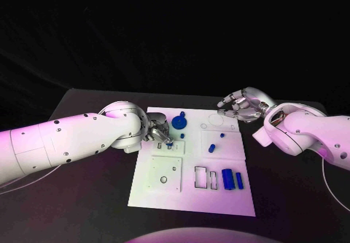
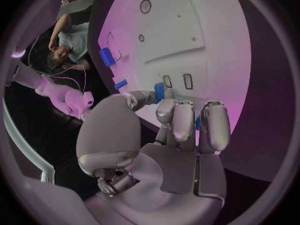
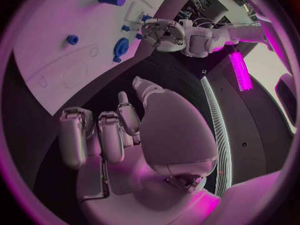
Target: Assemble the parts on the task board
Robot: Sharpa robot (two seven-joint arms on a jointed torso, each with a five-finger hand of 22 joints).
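Observation:
The white task board (image 1: 219,200) lies in the middle of the table. My left hand (image 1: 157,132) is over the board's left side and pinches a small blue part (image 2: 159,91) between thumb and fingers, just above two small rectangular slots (image 2: 178,81). My right hand (image 1: 239,107) hovers over the board's far right corner with its fingers loosely bent and apart, holding nothing. On the board lie a round blue disc (image 1: 178,122), a small blue peg (image 1: 182,135), a blue cylinder (image 1: 211,148) and two blue blocks (image 1: 233,179).
The board has a square plate with a round hole (image 1: 165,173) near its left front and rectangular cut-outs (image 1: 205,177) beside the blue blocks. Black table (image 1: 87,202) surrounds the board on all sides.

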